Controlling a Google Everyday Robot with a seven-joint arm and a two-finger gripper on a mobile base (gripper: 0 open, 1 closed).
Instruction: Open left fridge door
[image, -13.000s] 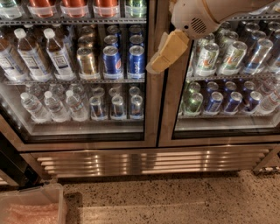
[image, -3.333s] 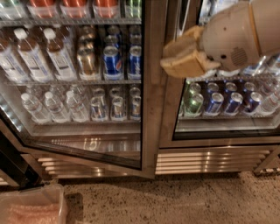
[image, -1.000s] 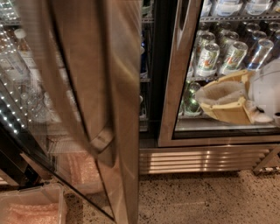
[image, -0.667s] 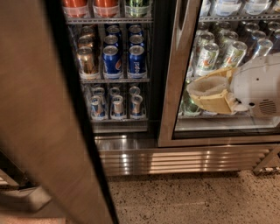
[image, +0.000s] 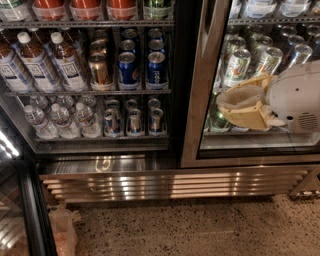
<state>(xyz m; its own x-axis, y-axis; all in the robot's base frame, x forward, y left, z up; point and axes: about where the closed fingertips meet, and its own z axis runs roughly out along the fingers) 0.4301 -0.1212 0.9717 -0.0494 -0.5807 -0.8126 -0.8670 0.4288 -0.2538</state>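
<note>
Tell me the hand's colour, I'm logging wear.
Tan, in the camera view; the hand hangs before the right door.

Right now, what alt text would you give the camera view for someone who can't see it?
The left fridge door stands wide open at the left edge, baring shelves of blue Pepsi cans and water bottles. The robot's hand hangs at right, in front of the shut right door.

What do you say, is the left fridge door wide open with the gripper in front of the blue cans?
Not quite: in the camera view the left fridge door is wide open, but the gripper is in front of the green-and-white cans.
</note>
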